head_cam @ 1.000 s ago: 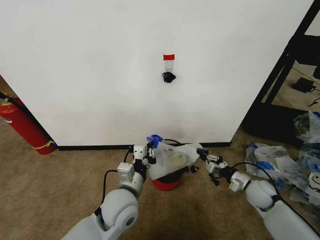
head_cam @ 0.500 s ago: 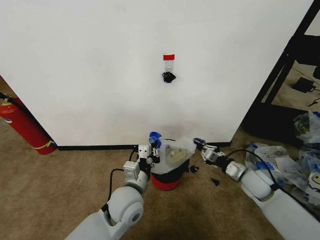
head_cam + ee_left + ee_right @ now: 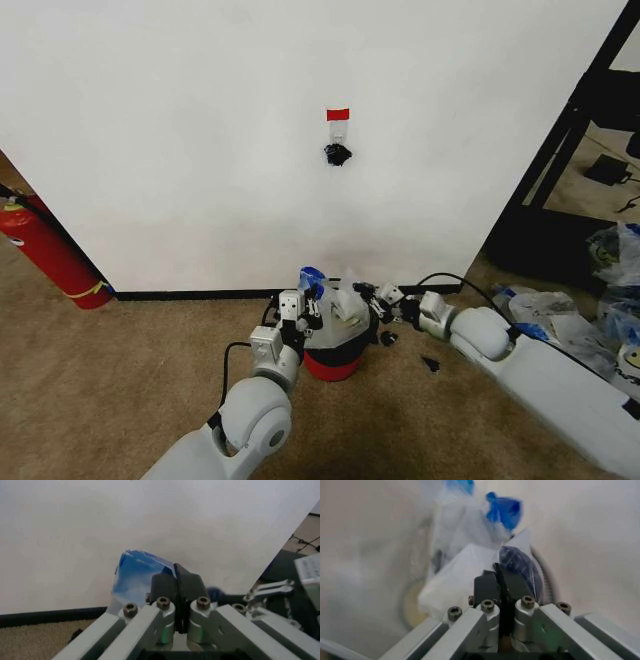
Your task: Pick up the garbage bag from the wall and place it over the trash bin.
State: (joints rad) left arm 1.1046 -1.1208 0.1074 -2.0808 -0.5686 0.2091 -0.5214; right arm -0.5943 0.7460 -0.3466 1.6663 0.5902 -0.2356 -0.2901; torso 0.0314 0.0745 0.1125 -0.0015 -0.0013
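The garbage bag [image 3: 345,303] sits gathered over the mouth of the trash bin [image 3: 331,362], which stands on the floor just in front of the wall [image 3: 200,130] and its black baseboard [image 3: 190,294].

The left claw [image 3: 311,303] is at the bin's left rim, clenched on a blue handle [image 3: 137,572] of the bag; the left wrist view shows the fingers pressed flat together with blue film rising beside them. The right claw [image 3: 368,298] is at the bin's right rim, and the right wrist view shows it likewise clamped on white film of the bag, with a second blue handle [image 3: 504,509] beyond it.

Judgement: the right claw is bringing its edge in toward the left claw, folding the bag's mouth together. The film looks bunched above the rim, not yet seated.

On the wall above, the hook [image 3: 337,154] below the strip of red tape [image 3: 338,115] carries no bag.

The floor is brown carpet [image 3: 120,380]. A red fire extinguisher [image 3: 45,250] leans at the left, a black rack [image 3: 570,150] stands at the right, and a heap of similar bags [image 3: 600,320] lies beside it.
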